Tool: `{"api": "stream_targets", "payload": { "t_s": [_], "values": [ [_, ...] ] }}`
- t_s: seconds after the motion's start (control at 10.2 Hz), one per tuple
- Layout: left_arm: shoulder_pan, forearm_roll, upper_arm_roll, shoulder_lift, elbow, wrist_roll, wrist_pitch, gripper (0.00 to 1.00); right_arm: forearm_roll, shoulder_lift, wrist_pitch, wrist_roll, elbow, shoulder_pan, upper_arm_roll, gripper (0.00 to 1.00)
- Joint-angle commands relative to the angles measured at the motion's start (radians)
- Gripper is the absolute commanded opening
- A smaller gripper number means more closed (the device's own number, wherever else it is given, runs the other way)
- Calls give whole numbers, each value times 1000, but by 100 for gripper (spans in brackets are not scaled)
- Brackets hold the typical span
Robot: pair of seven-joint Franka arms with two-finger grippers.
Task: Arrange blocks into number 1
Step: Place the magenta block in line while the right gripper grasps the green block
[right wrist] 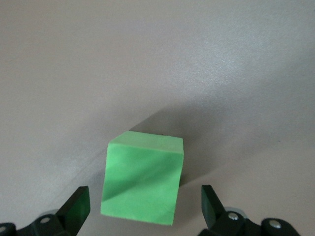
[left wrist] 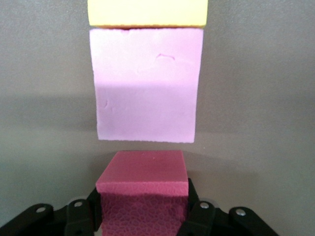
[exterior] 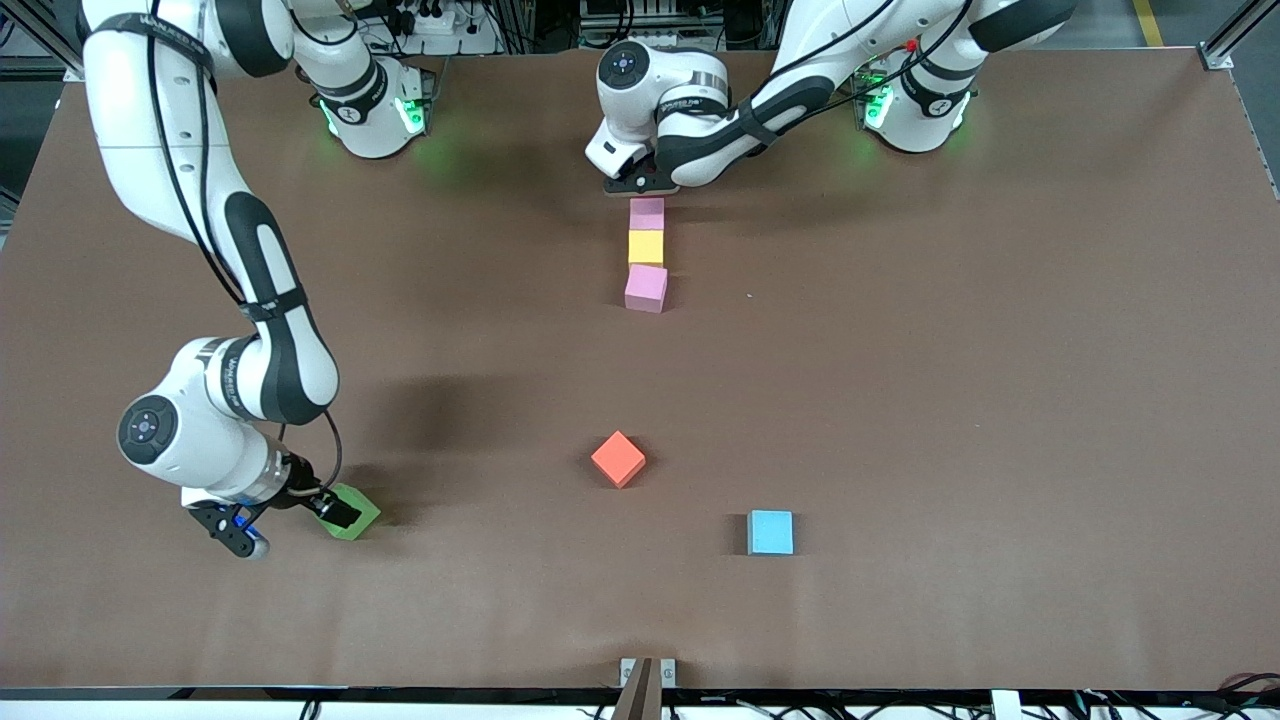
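A column of three blocks lies mid-table: a pink block (exterior: 647, 213), a yellow block (exterior: 646, 247) and a second pink block (exterior: 646, 287). My left gripper (exterior: 640, 186) is at the column's end nearest the robots, shut on a red block (left wrist: 142, 172). In the left wrist view a narrow gap of table shows between the red block and the pink block (left wrist: 146, 83), with the yellow block (left wrist: 147, 12) past it. The hand hides the red block in the front view. My right gripper (right wrist: 143, 209) stands open over the green block (right wrist: 142, 177), which shows between its fingers, at the right arm's end (exterior: 362, 515).
An orange cube (exterior: 618, 459) sits nearer the front camera than the column. A light blue cube (exterior: 770, 532) lies nearer still, toward the left arm's end. The brown table (exterior: 1000, 400) spreads wide around them.
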Motion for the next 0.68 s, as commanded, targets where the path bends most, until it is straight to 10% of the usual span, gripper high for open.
{"api": "stream_targets", "payload": {
  "t_s": [0.0,0.29,0.59],
  "values": [
    [-11,51,21,9,5,1,24,0,26,48,-1,21,61,13,-7,100],
    [-15,64,38,9,13,2,24,0,24,68,7,9,75,15,-8,97],
    [-13,65,43,9,25,18,22,0,24,73,5,3,76,15,-8,56]
  ]
}}
